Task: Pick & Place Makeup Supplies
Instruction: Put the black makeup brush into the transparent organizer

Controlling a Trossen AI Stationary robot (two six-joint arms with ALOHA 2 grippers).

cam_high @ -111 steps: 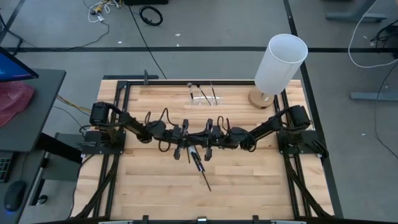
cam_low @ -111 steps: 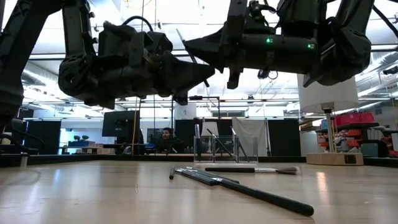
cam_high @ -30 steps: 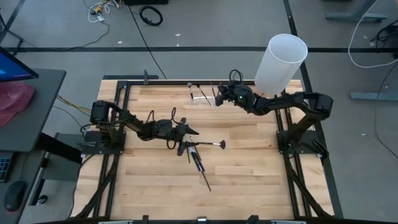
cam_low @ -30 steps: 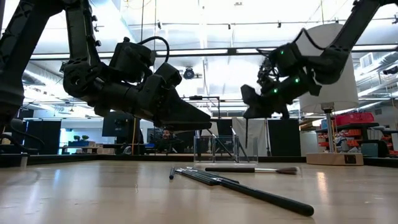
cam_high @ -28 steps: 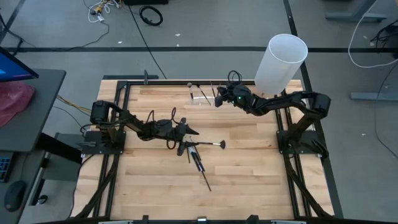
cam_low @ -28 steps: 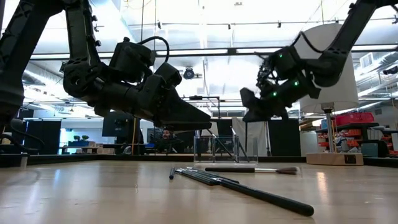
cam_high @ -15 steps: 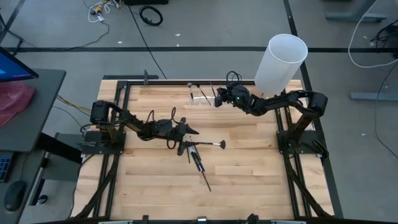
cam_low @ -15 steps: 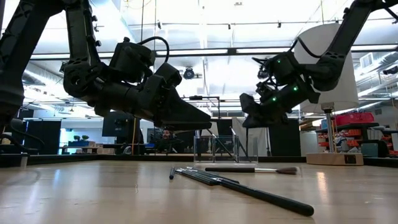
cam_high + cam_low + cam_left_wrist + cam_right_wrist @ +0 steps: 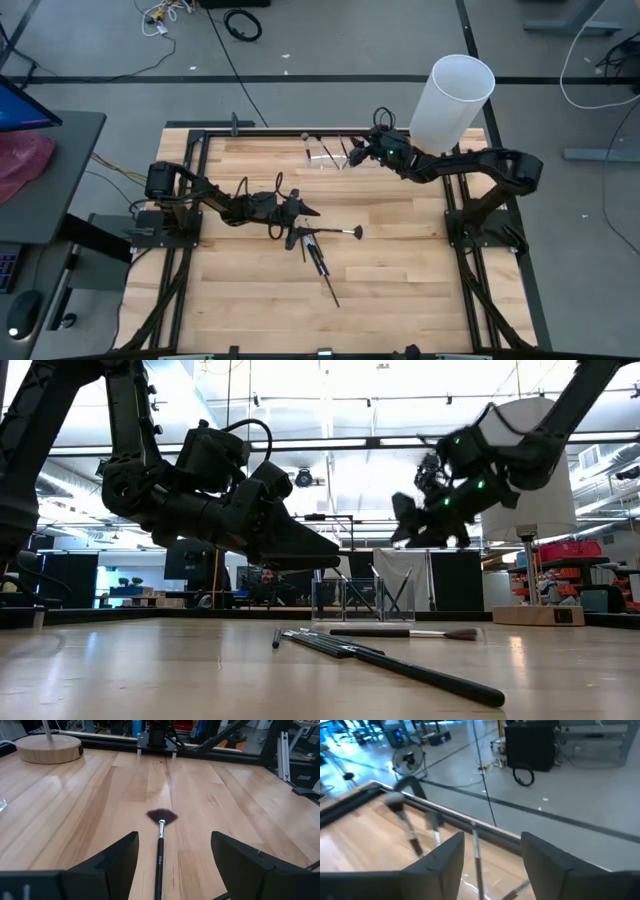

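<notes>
Wooden table [image 9: 400, 260] | left gripper [image 9: 312, 211] jaws spread | right gripper [image 9: 352, 153] jaws spread

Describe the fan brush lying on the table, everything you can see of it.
The fan brush has a thin black handle with small pale lettering, a short silvery ferrule and a flat fan of dark bristles. It lies flat on the wooden table, apart from the other brushes except at its handle end, which lies by their cluster. The left gripper hangs just above it, jaws open to either side of the handle, not touching it. From above, its bristles point toward the right arm's side.
</notes>
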